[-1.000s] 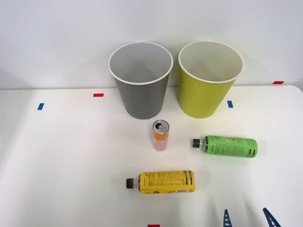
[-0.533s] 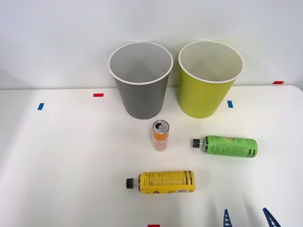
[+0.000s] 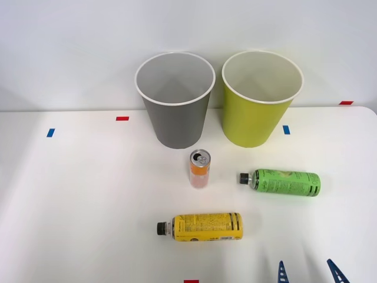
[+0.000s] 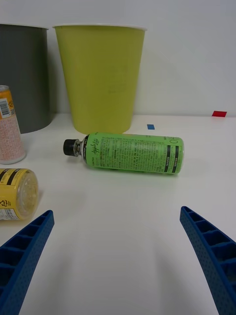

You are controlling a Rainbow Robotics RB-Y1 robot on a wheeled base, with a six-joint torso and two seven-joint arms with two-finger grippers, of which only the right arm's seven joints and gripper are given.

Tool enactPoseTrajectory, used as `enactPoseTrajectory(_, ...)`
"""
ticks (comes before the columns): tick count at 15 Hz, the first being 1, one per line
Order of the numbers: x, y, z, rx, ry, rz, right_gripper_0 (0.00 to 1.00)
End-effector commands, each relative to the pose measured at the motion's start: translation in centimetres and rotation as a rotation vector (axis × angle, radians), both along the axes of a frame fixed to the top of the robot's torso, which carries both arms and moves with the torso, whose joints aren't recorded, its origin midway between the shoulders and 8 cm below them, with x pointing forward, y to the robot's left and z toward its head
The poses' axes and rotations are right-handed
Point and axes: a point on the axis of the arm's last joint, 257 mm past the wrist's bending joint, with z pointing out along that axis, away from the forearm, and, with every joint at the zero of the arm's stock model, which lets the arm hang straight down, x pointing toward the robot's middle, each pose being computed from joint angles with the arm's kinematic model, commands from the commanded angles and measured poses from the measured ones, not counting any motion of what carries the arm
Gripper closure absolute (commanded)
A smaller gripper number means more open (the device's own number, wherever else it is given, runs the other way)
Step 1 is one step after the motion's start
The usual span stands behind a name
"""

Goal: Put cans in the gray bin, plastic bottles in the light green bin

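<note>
nothing is moving between the earlier front views and this one: the can, both bottles, both bins and the two blue finger tips at the lower edge are all sitting exactly where they were

going left to right across the table (image 3: 70, 200), the gray bin (image 3: 175, 118) is standing upright at the back, and what shows of its inside is looking bare, though its floor is hidden. just in front of it the orange can (image 3: 199, 168) is standing upright on the table, silver top up, apart from the bin wall. nearer the robot, the yellow-label bottle (image 3: 203, 227) is lying on its side with its black cap pointing to the robot's left. the light green bin (image 3: 261, 112) is standing beside the gray one, close to it but not touching, and its pale interior is likewise showing nothing in it. in front of it and a little to the right, the green-label bottle (image 3: 284, 182) is lying on its side, cap also pointing left

the right gripper (image 3: 310, 273) is hovering low at the near right of the table, its fingers (image 4: 27, 246) spread wide with nothing between them; in the wrist view it is facing the green-label bottle (image 4: 129, 152), which is lying across the gap ahead, well short of contact

judging from this, the sorting is barely under way: one can and two bottles are waiting on the table, and no red can is in sight, so whether it is already lying in the gray bin cannot be told. the green-label bottle is looking like the likeliest next pick, bound for the light green bin behind it
</note>
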Motion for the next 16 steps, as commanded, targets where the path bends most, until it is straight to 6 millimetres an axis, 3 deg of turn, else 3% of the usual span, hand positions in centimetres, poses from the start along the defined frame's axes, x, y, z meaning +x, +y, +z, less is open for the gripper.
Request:
enactPoseTrajectory(1,0.0,0.0,0.0,0.0,0.0,0.0,0.12)
enactPoseTrajectory(16,0.0,0.0,0.0,0.0,0.0,0.0,0.12)
